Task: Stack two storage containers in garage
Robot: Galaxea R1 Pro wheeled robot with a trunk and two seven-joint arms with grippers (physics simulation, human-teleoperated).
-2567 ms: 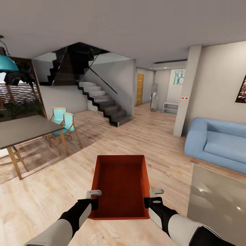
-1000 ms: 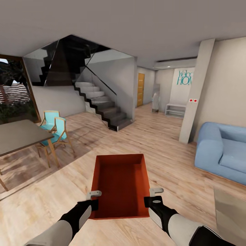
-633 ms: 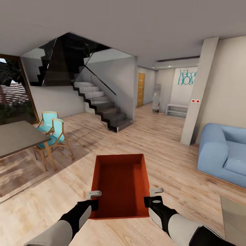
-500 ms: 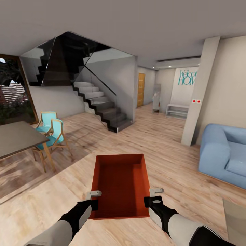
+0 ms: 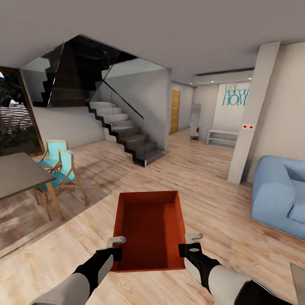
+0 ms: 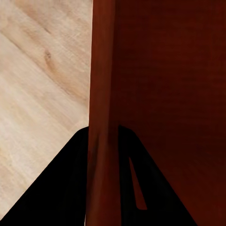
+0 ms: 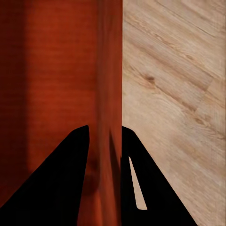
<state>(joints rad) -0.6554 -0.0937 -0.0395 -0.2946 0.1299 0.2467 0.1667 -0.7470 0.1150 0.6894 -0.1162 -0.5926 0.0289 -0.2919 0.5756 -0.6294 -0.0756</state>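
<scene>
**Robot carries orange-red bin across the living room**

The view has swung and advanced since the earlier frames: the sofa (image 5: 281,192) has slid toward the right edge, the table (image 5: 19,176) toward the left, and the pillar (image 5: 253,114) and the "Welcome HOME" wall lettering (image 5: 235,96) now sit farther right. The bin (image 5: 148,228) has kept the same place in front of the robot, gripped on both sides.

The left gripper (image 5: 115,245) is clamped on the bin's left wall near its near corner; in the left wrist view the two dark fingers (image 6: 66,188) straddle that wall (image 6: 101,117), one inside and one outside. The right gripper (image 5: 189,243) is likewise clenched on the right wall, whose edge (image 7: 110,94) runs between its fingers (image 7: 56,183) in the right wrist view. The bin is open-topped, level and held above the light wood floor (image 5: 203,186).

Ahead, a dark staircase (image 5: 123,131) with a glass balustrade climbs to the left. Two turquoise chairs (image 5: 59,169) stand by the table. Down the passage are a wooden door (image 5: 174,111) and a low white shelf (image 5: 222,138).
</scene>
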